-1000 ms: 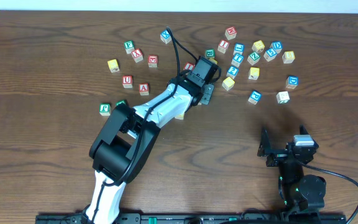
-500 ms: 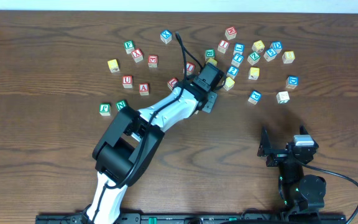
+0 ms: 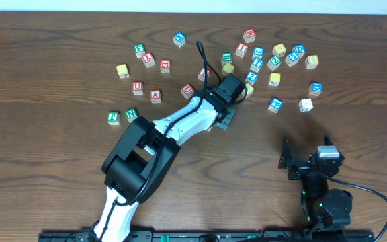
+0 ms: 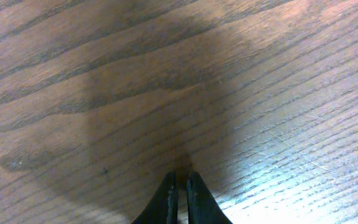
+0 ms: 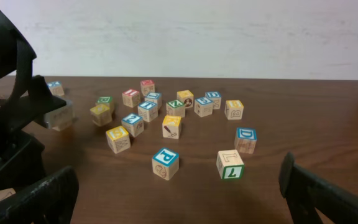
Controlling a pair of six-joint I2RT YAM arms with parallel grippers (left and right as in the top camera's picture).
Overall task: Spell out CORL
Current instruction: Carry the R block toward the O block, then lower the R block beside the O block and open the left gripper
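The letter blocks (image 3: 275, 79) lie scattered across the far half of the desk (image 3: 46, 168). There is a loose group at the far left, a denser group at the far right, and a few red ones in between. The left hand (image 4: 179, 178) hangs over bare wood just on the near side of the middle blocks, its fingers pressed together with nothing between them. A pale edge shows at the left border of its wrist view. The right hand (image 3: 289, 160) sits at the near right, well apart from the blocks, its fingers spread wide and empty. Closest in its wrist view are a blue P block (image 5: 165, 163) and a green L block.
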